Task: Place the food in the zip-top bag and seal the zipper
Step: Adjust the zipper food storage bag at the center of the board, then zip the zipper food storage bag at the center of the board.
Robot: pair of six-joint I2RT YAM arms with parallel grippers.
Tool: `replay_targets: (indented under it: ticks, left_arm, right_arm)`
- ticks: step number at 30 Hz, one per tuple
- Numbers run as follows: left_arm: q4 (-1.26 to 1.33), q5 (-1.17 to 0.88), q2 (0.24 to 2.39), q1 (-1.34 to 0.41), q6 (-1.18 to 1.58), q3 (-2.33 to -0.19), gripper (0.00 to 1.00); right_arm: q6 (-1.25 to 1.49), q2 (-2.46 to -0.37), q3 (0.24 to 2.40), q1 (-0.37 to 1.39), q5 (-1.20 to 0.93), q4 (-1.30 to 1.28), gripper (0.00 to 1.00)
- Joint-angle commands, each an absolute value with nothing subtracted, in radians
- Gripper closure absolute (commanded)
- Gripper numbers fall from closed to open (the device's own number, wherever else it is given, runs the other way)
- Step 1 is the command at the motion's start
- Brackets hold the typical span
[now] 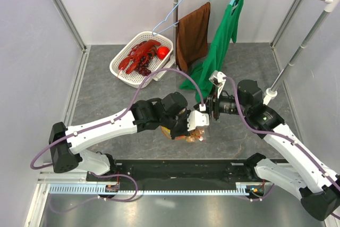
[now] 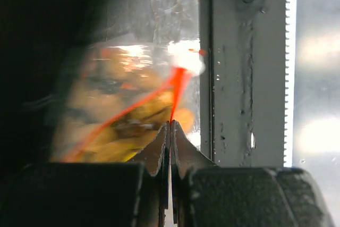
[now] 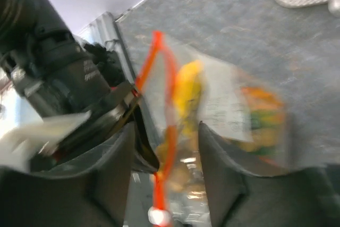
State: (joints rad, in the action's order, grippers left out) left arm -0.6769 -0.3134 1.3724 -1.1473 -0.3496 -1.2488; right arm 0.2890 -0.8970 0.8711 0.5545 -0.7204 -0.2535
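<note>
Clear, crinkly zip-top bag (image 1: 195, 131) hangs well to the near side of the white mesh basket (image 1: 133, 82), caught between my two arms. Its zipper (image 2: 178, 84) is a thin red-orange strip along the mouth. Through the glossy film I make out a smooth yellow fruit (image 3: 186, 91) and a blurred orange-and-green piece of food (image 3: 260, 112) beside a white label. My left gripper (image 2: 170, 123) is pinched tight on the zipper, its tapered black fingertips meeting with the strip rising from between them. My right gripper (image 3: 166, 142) stands with its fingers parted, astride that same strip. Both forearms reach inward, wrists facing each other, on the basket's near side.
</note>
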Motion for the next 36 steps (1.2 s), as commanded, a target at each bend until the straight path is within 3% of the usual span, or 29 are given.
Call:
replay_targets:
  ticks: [1,2,3,7,18,25,36]
  left_arm:
    - [-0.549,-0.320,1.347,-1.042,-0.207,-1.267,0.98]
    - [-0.545,-0.360,1.354,-1.023,-0.192,-1.276,0.98]
    - [-0.545,-0.379,1.358,-1.008,-0.189,-1.290,0.98]
    - [-0.534,-0.454,1.350,-0.954,-0.198,-1.304,0.98]
    - [-0.581,-0.568,1.365,-0.856,-0.216,-1.425,0.98]
    - [-0.588,-0.581,1.399,-0.856,-0.241,-1.450,0.98]
    - [-0.577,-0.597,1.419,-0.856,-0.232,-1.465,0.98]
  right_arm:
    - [0.120,-0.885,0.963,0.554,-0.609,-0.342,0.33]
    - [0.091,-0.881,0.989,0.549,-0.601,-0.366,0.22]
    - [0.086,-0.874,0.999,0.548,-0.591,-0.403,0.18]
    - [0.016,-0.813,1.022,0.543,-0.499,-0.480,0.13]
    - [-0.135,-0.723,1.054,0.528,-0.518,-0.655,0.23]
    - [-0.179,-0.652,0.893,0.528,-0.494,-0.618,0.35]
    - [-0.065,-0.554,0.684,0.528,-0.456,-0.367,0.37]
